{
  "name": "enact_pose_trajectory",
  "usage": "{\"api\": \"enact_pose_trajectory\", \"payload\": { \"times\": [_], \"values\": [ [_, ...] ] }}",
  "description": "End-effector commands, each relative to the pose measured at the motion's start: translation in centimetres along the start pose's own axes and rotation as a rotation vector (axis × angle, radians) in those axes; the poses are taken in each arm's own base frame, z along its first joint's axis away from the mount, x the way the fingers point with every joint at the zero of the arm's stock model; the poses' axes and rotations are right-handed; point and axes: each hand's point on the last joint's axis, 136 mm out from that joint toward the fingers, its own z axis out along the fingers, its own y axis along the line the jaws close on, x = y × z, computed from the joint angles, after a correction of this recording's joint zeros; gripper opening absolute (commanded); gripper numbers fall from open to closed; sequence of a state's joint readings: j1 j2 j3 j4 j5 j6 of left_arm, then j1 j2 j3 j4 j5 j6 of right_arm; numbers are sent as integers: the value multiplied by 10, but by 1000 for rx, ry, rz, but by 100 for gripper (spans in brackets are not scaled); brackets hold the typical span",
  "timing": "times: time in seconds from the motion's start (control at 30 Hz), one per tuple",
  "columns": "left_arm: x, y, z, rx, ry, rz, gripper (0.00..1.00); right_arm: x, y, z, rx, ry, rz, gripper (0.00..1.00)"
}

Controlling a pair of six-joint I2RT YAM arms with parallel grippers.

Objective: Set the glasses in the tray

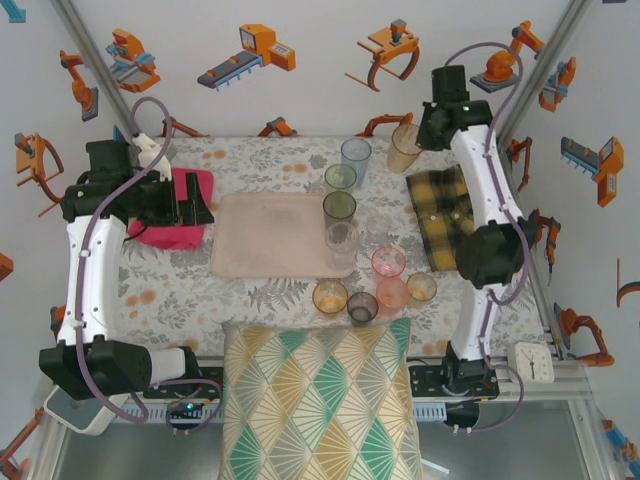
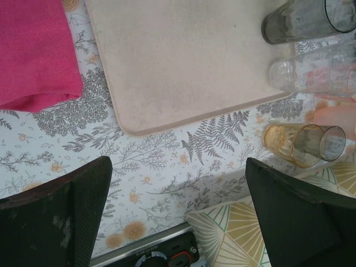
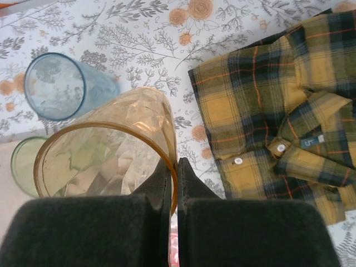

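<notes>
Nearest the arm bases, at the tray's 5 o'clock, five glasses [image 1: 392, 293] cluster on the tabletop [image 1: 170, 290]. The tray [image 1: 270, 240] lies mid-table with a tall grey glass [image 1: 339, 207] and a clear glass [image 1: 341, 238] seemingly on it along its 3 o'clock edge. At its 9 o'clock, beside the pink cloth [image 1: 185, 190], the left gripper [image 2: 178, 164] gapes wide, holding nothing. Farther, toward 1 o'clock, a green glass [image 1: 340, 178] stands on the tray and a blue glass [image 1: 355, 152] off it, and the right gripper [image 3: 172, 167] is pinched tight on the amber glass [image 3: 105, 161], one finger inside its rim, one outside. These tumblers look light, stiff, thin-walled and slick, so a gentle rim pinch probably suits. The right wrist view reveals that pinch; the top view gives the layout, though not whether the amber glass is clear of the tabletop.
</notes>
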State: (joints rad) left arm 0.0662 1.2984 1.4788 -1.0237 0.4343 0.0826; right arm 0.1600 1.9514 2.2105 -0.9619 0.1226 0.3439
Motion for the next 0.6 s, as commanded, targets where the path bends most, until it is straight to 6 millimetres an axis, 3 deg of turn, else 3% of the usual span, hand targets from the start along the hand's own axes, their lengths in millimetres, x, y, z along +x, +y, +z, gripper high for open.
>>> {"api": "enact_pose_trajectory", "payload": {
  "times": [0.0,0.27,0.57],
  "values": [
    [-12,0,-4,-10,-29,-3,97,2,-6,-33,5,-20,-27,0],
    [-14,2,-4,-18,-30,-5,97,17,17,-89,-15,-24,-134,0],
    [-14,4,-2,-27,-28,-11,97,42,92,-150,-158,-72,-257,0]
  ]
}}
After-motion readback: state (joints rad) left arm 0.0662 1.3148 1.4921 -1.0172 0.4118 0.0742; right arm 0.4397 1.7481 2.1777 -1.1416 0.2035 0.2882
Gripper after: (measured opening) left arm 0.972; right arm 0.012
